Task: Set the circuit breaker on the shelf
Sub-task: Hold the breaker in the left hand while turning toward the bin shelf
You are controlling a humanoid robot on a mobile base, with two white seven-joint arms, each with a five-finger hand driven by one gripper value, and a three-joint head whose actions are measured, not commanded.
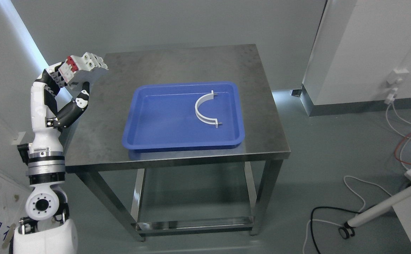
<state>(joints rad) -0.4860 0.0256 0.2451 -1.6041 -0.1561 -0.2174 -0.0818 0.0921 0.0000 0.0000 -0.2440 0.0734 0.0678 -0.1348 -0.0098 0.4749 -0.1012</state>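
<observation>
White with red switches, the circuit breaker [83,68] sits clamped in the fingers of the left hand [69,83], raised over the table's [177,63] left edge, well apart from the blue tray [131,134], which holds only a curved white bracket [205,109]. Its long axis runs roughly level, pointing up and right toward the table's far side, red switches at the hand's end. Most of the body overhangs the fingers, so the hold looks shallow, though the contact is hard to see; a quick swing could tip it loose. No shelf shows.
</observation>
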